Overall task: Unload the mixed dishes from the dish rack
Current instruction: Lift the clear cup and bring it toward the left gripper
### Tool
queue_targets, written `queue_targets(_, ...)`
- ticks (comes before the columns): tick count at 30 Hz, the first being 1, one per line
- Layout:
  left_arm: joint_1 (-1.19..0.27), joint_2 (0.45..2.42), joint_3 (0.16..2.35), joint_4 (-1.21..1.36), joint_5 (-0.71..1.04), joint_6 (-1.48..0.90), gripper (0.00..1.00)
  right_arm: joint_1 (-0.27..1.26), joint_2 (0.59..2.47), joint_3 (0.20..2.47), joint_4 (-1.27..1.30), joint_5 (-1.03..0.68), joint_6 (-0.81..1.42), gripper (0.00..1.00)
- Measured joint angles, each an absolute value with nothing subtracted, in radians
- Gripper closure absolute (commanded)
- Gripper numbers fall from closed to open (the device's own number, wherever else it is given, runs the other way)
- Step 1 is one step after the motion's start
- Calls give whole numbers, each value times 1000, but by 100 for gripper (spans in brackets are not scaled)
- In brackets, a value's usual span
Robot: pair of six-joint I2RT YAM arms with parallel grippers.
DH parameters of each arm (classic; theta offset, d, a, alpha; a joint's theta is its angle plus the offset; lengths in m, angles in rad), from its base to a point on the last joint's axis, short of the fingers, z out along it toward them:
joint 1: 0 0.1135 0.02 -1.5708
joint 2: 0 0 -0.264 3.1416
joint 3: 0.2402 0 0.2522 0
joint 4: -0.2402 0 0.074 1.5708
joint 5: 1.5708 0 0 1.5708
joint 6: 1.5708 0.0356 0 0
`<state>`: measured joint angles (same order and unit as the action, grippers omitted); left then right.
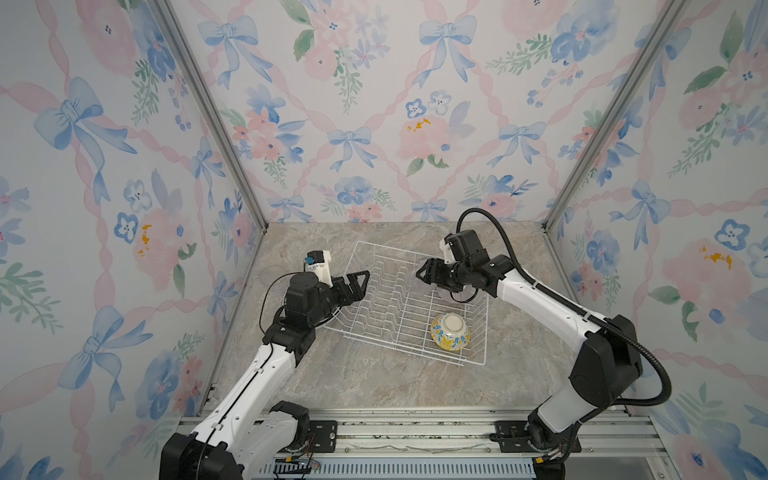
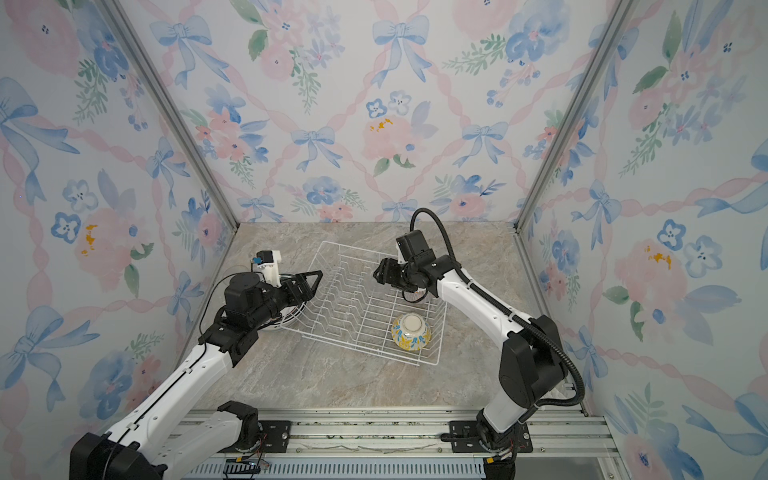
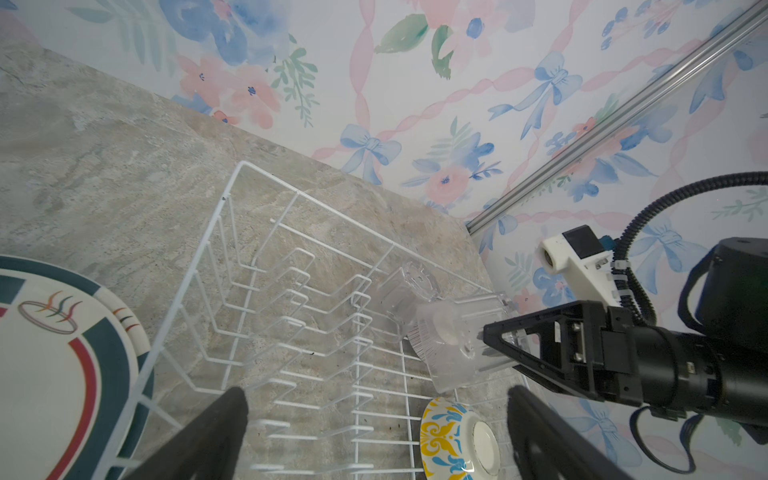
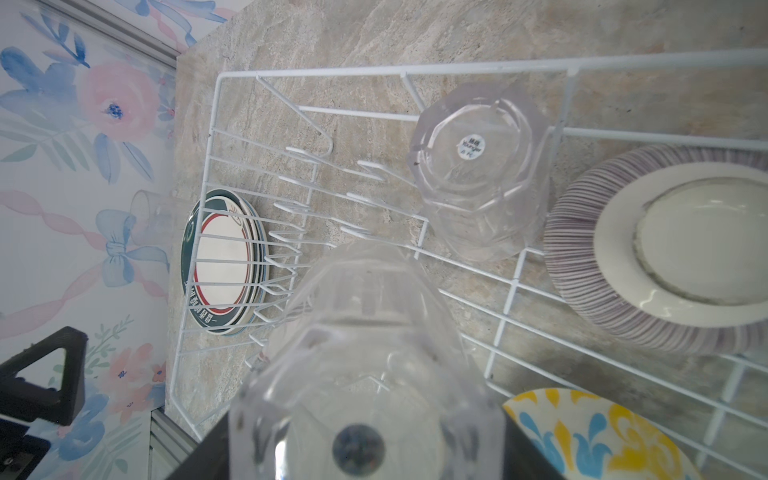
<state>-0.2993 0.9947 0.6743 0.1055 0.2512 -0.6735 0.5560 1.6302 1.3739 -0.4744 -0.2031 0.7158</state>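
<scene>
The white wire dish rack (image 1: 486,332) (image 2: 442,332) sits mid-table. My right gripper (image 1: 420,272) (image 4: 361,436) hovers over its far right part, shut on a clear glass cup (image 4: 365,332) (image 3: 453,349). A second glass cup (image 4: 478,166) (image 3: 405,291) stands upside down in the rack beside an upturned purple-striped bowl (image 4: 665,249). Nearer the front lies the upturned yellow-blue floral bowl (image 1: 451,332) (image 3: 453,440). At the rack's left edge my left gripper (image 1: 361,282) (image 3: 376,399) is open and holds nothing.
A stack of patterned plates (image 4: 224,262) (image 3: 54,353) lies on the table just left of the rack, partly under my left arm. Another clear cup (image 4: 149,216) stands faintly by the left wall. Walls close in the back and both sides.
</scene>
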Motion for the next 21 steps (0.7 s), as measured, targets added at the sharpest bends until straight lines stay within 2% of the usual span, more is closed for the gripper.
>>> queue_targets(11,-424,1128,692,195,282,-682,2,538,1602,1342,-373,-292,804,47)
queue_targets(21,-493,1222,758,284,337,-650,12,524,1593,1336,-310,-372,855,46)
